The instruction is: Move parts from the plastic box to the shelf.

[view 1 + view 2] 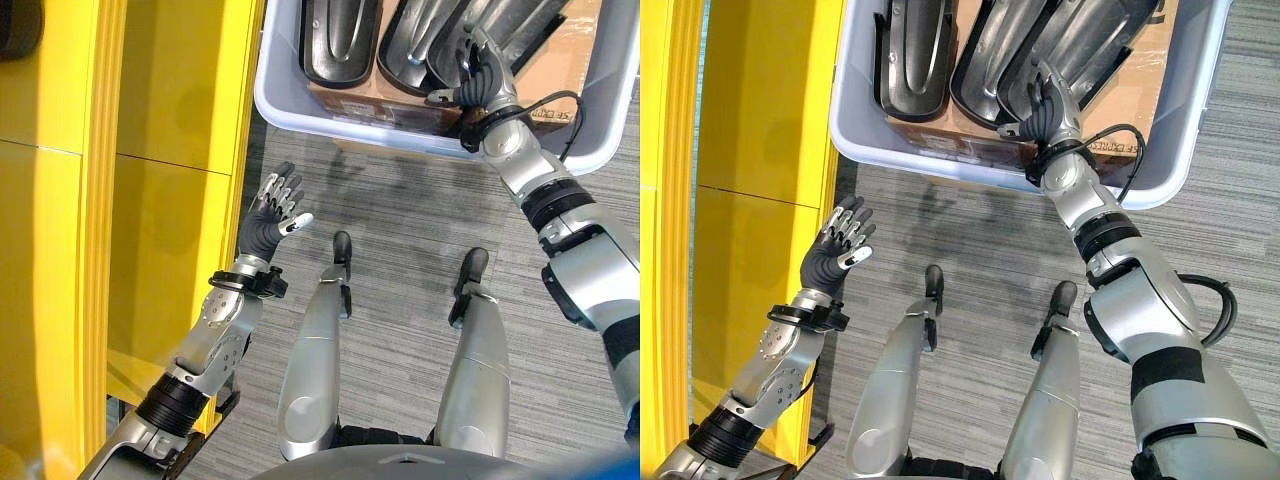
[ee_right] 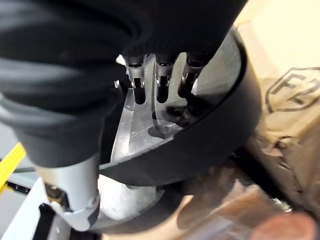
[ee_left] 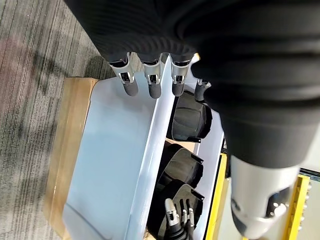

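Right hand [image 1: 1048,112], top centre of frame, reaches into the box [image 1: 1185,130], its fingers loosely bent just over the nearest dark part [image 1: 1080,45], not yet clamped. The part runs lengthwise away from it. Left hand [image 1: 832,258], open, hovers beside the yellow shelf [image 1: 750,150], well apart.

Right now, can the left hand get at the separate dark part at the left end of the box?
Probably yes: the left hand hovers open above the floor, and nothing lies between it and that part in the open-topped box.
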